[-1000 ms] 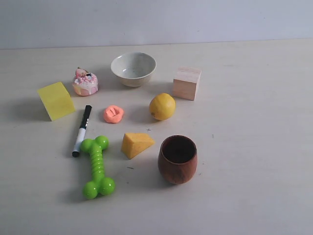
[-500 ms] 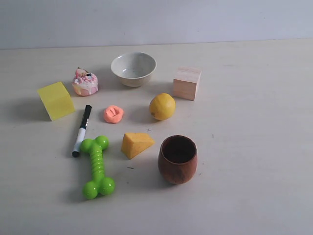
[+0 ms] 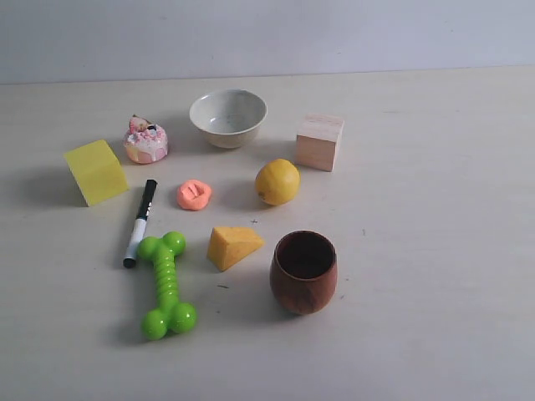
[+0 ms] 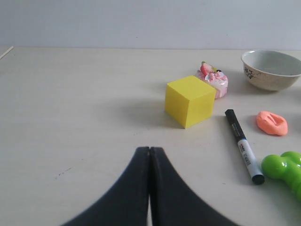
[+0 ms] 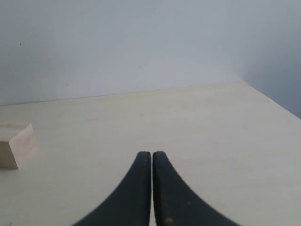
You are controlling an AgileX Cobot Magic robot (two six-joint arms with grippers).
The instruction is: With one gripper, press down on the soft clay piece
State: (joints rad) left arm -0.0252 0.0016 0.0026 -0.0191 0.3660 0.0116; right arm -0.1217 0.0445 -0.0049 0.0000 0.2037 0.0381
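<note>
The soft clay piece (image 3: 194, 195) is a small salmon-orange lump with dent marks, lying on the table between the marker and the lemon; the left wrist view also catches the clay (image 4: 272, 123) beyond the marker. No arm or gripper shows in the exterior view. My left gripper (image 4: 149, 149) is shut with nothing in it, well short of the yellow cube and far from the clay. My right gripper (image 5: 151, 153) is shut and empty over bare table, with only the wooden block in its view.
Around the clay stand a yellow cube (image 3: 96, 171), pink-frosted cake toy (image 3: 145, 140), white bowl (image 3: 228, 118), wooden block (image 3: 319, 142), lemon (image 3: 277, 181), cheese wedge (image 3: 233, 246), brown wooden cup (image 3: 303, 271), green bone toy (image 3: 166, 284) and marker (image 3: 140, 221).
</note>
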